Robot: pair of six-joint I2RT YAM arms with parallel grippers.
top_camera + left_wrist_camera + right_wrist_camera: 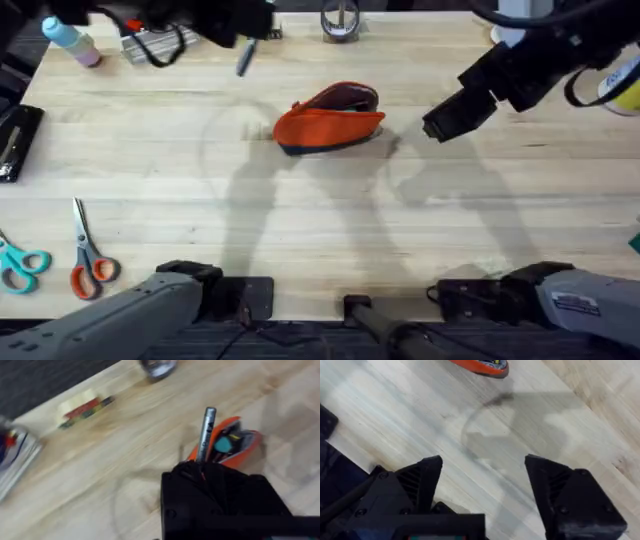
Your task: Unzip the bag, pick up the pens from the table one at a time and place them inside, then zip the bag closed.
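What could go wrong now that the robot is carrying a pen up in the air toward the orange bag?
1. The silver pen sticks far out of the left fingers, so it might tilt or slip as it comes down.
2. The bag is soft and its opening looks narrow, so the pen tip could hit the edge and push the bag along the table.
3. The right gripper hangs open beside the bag without holding it, so nothing steadies it.

Grey arms, black ribbed end effector point(482, 487) fingers.
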